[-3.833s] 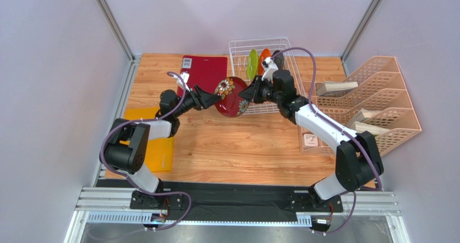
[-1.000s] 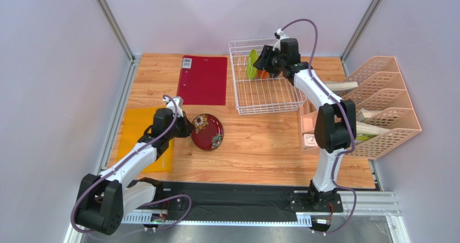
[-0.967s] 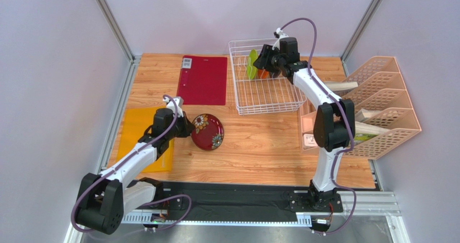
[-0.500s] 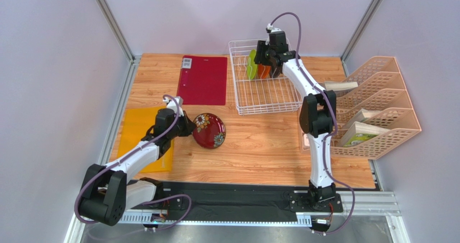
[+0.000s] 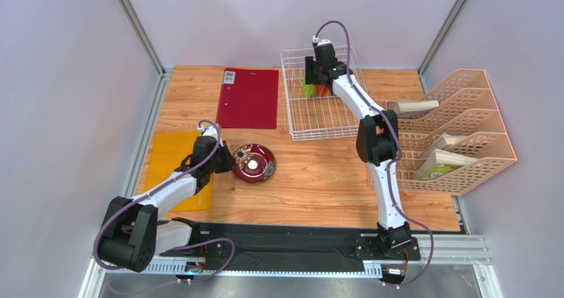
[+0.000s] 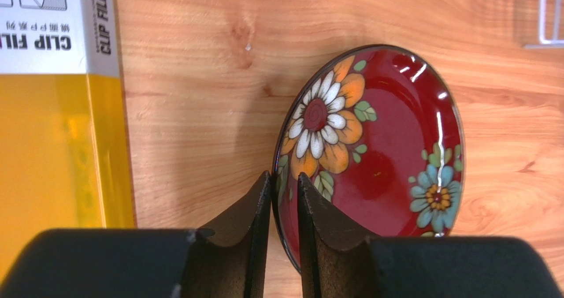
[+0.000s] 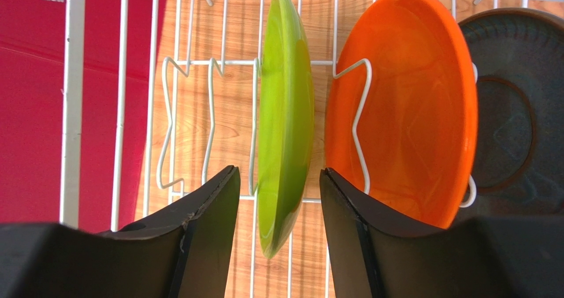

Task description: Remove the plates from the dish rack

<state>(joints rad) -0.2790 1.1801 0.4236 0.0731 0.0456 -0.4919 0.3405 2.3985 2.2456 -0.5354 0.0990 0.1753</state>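
Observation:
The dark red flowered plate (image 5: 254, 164) lies on the wood table left of centre. My left gripper (image 5: 228, 160) is at its left rim. In the left wrist view that plate (image 6: 384, 152) has its rim between the left gripper's (image 6: 284, 179) slightly parted jaws, with a gap on the inner side. The white wire dish rack (image 5: 326, 127) stands at the back. My right gripper (image 5: 316, 73) hangs over it, open, and the right gripper (image 7: 279, 179) straddles the upright lime green plate (image 7: 284, 113) without touching. The orange plate (image 7: 404, 106) and a dark teal-grey plate (image 7: 510, 133) stand to its right.
A red folder (image 5: 249, 97) lies left of the rack. A yellow clip file (image 5: 173, 159) lies under my left forearm. Peach lattice file trays (image 5: 463, 136) holding booklets stand at the right. Grey walls close in the table on three sides.
My left jaws have closed in on the red plate's rim, and the plate now lies flatter on the table. The right gripper has swung back over the rack to straddle the green plate.

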